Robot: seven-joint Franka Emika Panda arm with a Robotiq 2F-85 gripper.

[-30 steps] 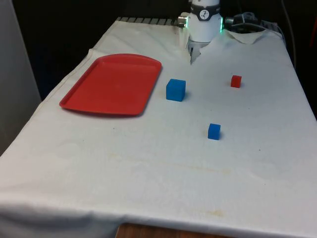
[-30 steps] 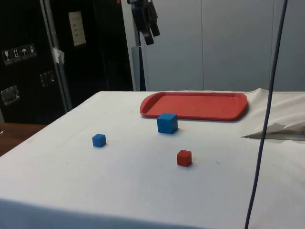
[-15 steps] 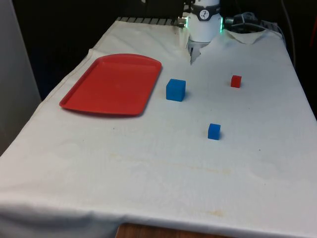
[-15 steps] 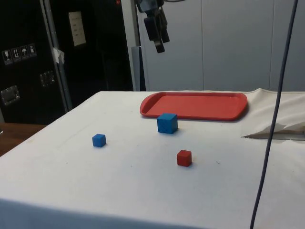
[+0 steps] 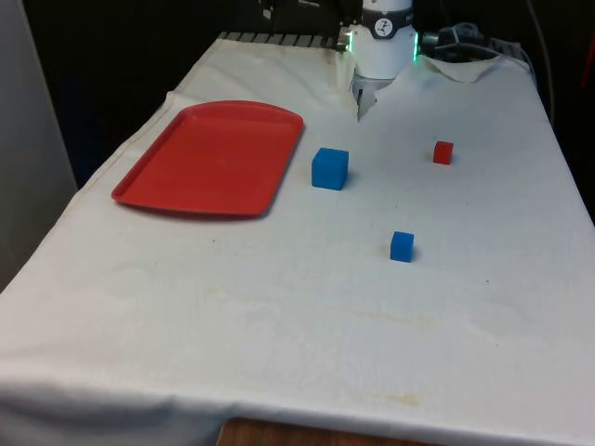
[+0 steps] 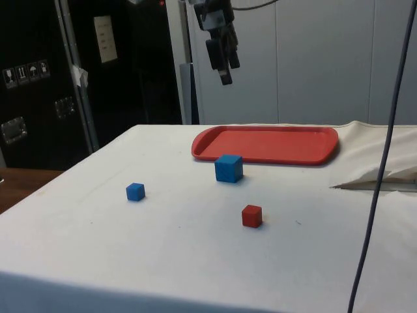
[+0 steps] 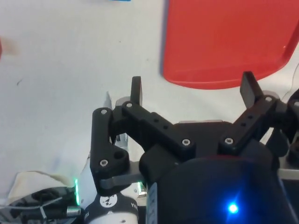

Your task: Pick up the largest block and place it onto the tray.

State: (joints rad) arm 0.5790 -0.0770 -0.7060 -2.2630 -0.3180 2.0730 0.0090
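The tool (image 6: 224, 72) hangs high above the surface (image 5: 307, 297), well clear of every object, and holds nothing. In the wrist view its two fingers (image 7: 136, 88) stand wide apart, so the tool (image 7: 191, 86) is open.

The large blue block (image 5: 330, 168) sits on the white cloth, just beside the long edge of the red tray (image 5: 186, 167) on the front view's right, apart from it and not touching. In the side view the large blue block (image 6: 229, 167) stands in front of the red tray (image 6: 267, 145), with the tool above and slightly behind it.

The small blue block (image 5: 402, 246) lies nearer the front camera, well apart from the large one. The small red block (image 5: 442, 152) lies toward the front view's right, well apart from both blue blocks. In the side view the small blue block (image 6: 135, 192) and the small red block (image 6: 251, 216) rest on the cloth nearer that camera than the large block.

The tray carries nothing.
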